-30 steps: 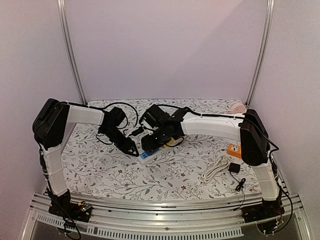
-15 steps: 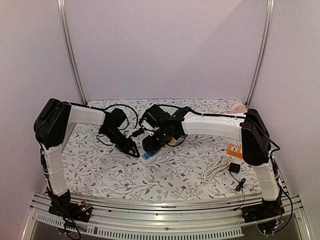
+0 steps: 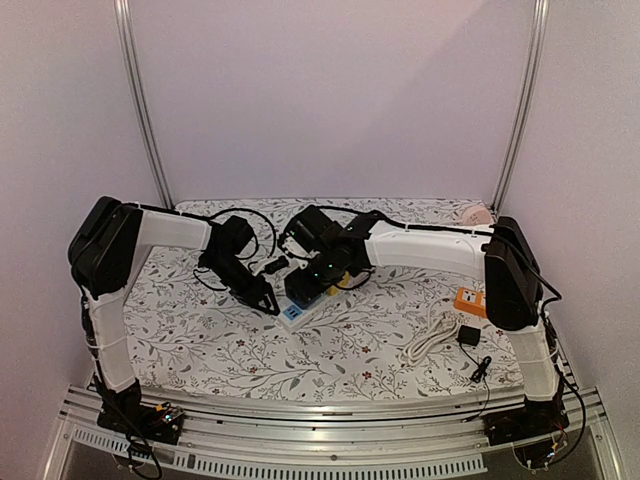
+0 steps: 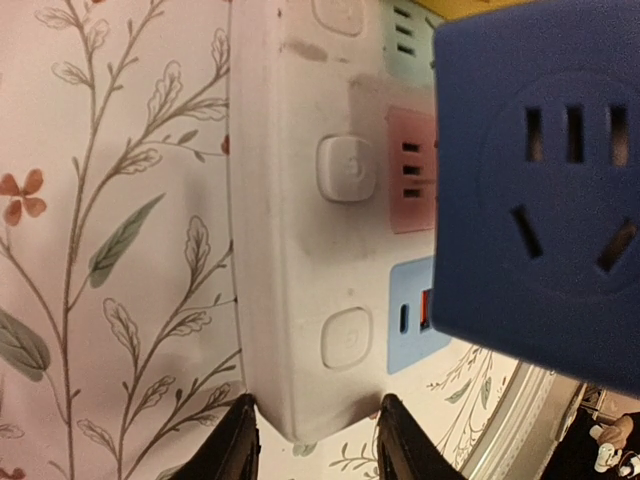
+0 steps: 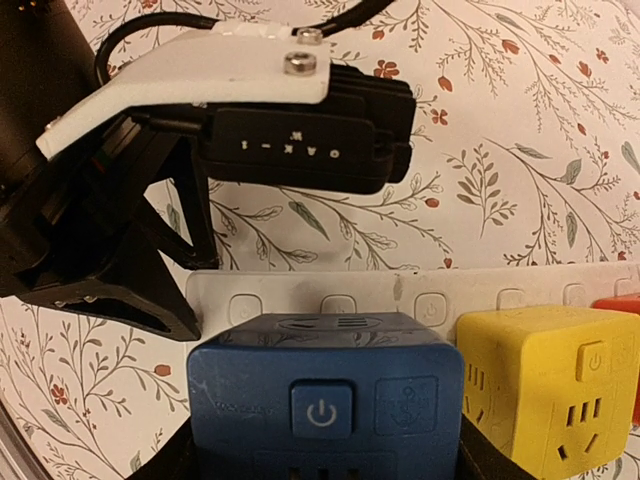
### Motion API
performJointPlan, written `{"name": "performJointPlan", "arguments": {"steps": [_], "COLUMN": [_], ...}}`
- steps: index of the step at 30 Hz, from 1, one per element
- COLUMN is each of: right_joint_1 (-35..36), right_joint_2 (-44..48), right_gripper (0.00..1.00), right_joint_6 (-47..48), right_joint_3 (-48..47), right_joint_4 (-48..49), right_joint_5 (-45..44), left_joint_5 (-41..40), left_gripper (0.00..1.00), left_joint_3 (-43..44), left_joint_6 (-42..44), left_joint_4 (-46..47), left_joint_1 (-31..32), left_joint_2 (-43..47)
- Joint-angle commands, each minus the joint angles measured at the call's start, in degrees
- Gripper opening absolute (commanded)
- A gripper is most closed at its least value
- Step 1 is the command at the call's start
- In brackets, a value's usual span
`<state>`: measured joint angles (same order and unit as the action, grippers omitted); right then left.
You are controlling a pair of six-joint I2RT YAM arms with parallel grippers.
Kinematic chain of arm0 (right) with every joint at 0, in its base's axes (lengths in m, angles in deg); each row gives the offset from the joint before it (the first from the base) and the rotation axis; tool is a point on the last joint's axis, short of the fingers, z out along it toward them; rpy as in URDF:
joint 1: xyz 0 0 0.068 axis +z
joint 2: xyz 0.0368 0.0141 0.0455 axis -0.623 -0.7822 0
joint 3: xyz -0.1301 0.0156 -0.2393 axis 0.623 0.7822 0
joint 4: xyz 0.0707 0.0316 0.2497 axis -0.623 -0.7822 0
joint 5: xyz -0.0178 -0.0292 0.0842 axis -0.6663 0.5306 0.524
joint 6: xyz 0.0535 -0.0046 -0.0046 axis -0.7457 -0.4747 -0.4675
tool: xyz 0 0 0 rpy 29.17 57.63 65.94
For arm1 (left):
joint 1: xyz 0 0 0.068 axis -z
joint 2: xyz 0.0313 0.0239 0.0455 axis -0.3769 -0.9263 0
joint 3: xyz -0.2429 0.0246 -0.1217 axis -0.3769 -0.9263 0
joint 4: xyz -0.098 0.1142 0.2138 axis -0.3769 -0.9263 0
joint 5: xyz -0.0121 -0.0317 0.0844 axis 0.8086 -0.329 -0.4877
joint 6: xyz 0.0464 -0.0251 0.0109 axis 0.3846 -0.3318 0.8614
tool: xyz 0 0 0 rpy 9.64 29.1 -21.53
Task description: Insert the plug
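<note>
Plug insertion with two arms over a floral tablecloth point(image 3: 340, 355). The left gripper point(image 4: 315, 445) straddles one corner of the white power strip point(image 4: 285, 250). Its fingers point(image 4: 232, 448) are at one long side and the end face, with the jaws narrower than the strip's width. The right gripper point(image 5: 325, 470) grasps the blue cube plug point(image 5: 325, 395) from both sides. Its dark fingers point(image 5: 172, 462) show only at the bottom corners of the right wrist view.

The blue cube plug sits over the power strip at the end by the left gripper, just beside a yellow cube point(image 5: 545, 385) standing on the same strip. In the left wrist view it overlaps the pink socket panel point(image 4: 410, 170) and part of the light-blue socket panel point(image 4: 412, 315). Whether its pins have entered a socket cannot be told. A row of switch buttons point(image 4: 347, 168) runs along the strip's free edge.

Well apart, on the right of the table, lie a white cable point(image 3: 430, 337), a black adapter point(image 3: 468, 337) and an orange box point(image 3: 467, 300).
</note>
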<state>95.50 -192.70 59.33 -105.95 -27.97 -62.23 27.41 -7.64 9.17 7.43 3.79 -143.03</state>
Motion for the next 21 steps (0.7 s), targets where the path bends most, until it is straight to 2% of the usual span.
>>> {"name": "performJointPlan", "arguments": {"steps": [1, 21], "right_joint_1": [-0.3, -0.4], "right_joint_2": [3.3, -0.5], "right_gripper": [0.00, 0.00], "right_joint_6": [-0.2, -0.5], "right_joint_3": [-0.6, 1.8], "right_joint_4": [0.2, -0.8], "right_joint_5": [-0.9, -1.2], "left_joint_5": [-4.7, -5.4], "left_gripper": [0.39, 0.39], "left_joint_3": [-0.1, -0.3], "left_joint_6": [-0.1, 0.3], "left_joint_4": [0.1, 0.1], "left_joint_1": [0.9, 0.9], "left_joint_2": [-3.0, -2.5]}}
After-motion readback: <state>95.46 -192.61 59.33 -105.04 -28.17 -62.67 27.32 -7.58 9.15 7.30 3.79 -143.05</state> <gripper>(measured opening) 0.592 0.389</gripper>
